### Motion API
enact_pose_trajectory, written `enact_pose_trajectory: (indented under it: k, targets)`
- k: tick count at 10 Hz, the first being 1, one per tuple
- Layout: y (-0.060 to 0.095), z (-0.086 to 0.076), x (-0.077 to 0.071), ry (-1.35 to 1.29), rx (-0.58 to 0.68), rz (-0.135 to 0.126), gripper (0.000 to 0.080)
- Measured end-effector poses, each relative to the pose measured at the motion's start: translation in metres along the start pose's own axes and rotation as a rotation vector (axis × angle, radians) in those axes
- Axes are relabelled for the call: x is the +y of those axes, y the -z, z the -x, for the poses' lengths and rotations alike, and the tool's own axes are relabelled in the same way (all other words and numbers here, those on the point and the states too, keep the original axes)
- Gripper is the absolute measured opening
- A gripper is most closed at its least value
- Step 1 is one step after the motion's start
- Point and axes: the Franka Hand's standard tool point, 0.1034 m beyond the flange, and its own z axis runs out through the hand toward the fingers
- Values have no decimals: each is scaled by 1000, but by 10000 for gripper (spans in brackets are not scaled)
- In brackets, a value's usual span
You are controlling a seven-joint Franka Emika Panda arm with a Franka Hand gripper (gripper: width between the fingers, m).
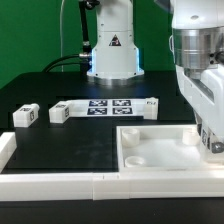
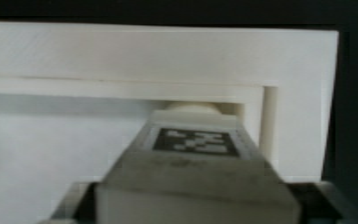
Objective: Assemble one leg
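Note:
My gripper [image 1: 212, 138] is at the exterior view's right, low over the near right corner of the white tray-like tabletop [image 1: 160, 152]. In the wrist view the gripper [image 2: 197, 196] is opening around a leg [image 2: 197, 150], a white block with its black-and-white tag facing the camera. The leg's end points at a corner socket [image 2: 194, 105] of the tabletop [image 2: 87, 70] and is close to it; I cannot tell if they touch. In the exterior view the same leg is partly visible between the gripper fingers. Two more legs [image 1: 26, 115] [image 1: 59, 113] lie on the black table at the left.
The marker board [image 1: 105, 106] lies in the middle of the table, with a small white tagged piece [image 1: 152, 101] at its right end. The robot base [image 1: 112, 50] stands behind it. A white rail [image 1: 50, 185] runs along the front edge and left side.

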Motion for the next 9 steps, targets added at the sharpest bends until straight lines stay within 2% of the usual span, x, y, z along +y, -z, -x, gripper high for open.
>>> enact_pose_trajectory:
  k: [1, 2, 4, 6, 8, 9]
  targets:
    - [0, 2, 0, 7, 0, 0, 491]
    - [0, 5, 0, 62, 1, 0, 622]
    - [0, 12, 1, 373, 4, -5, 647]
    - [0, 17, 2, 727, 18, 6, 648]
    - [-2, 18, 3, 956, -5, 44, 648]
    - [-2, 18, 3, 1081, -3, 72, 648]
